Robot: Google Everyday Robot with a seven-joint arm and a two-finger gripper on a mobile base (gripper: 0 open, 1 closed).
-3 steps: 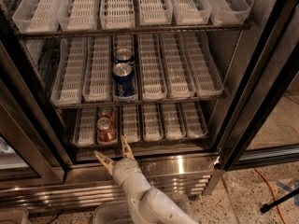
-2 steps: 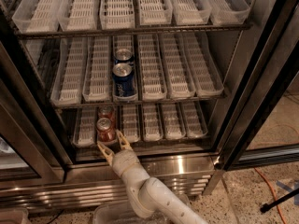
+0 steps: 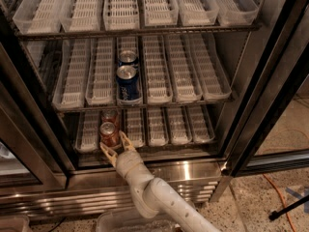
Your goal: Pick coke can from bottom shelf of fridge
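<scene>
- The gripper (image 3: 114, 143) is at the front edge of the bottom shelf (image 3: 157, 127), low in the fridge (image 3: 193, 171).
- Its two fingers (image 3: 124, 139) are spread apart, one to each side of the coke can's front; nothing is grasped.
- The coke can (image 3: 108, 134) stands upright in the second tray from the left on the bottom shelf, at the tray's front end.
- I cannot tell whether the fingers touch the can.
- A second red can (image 3: 111, 116) stands just behind it in the same tray.
- The pale arm (image 3: 154, 197) rises from the lower edge of the view, crossing the steel base.
- Two blue cans (image 3: 128, 83) stand one behind the other on the middle shelf (image 3: 193, 76), above and slightly right of the coke can.
- The top shelf (image 3: 159, 4) holds white trays.
- An orange cable (image 3: 285, 197) lies on the speckled floor (image 3: 251, 207) at right.
</scene>
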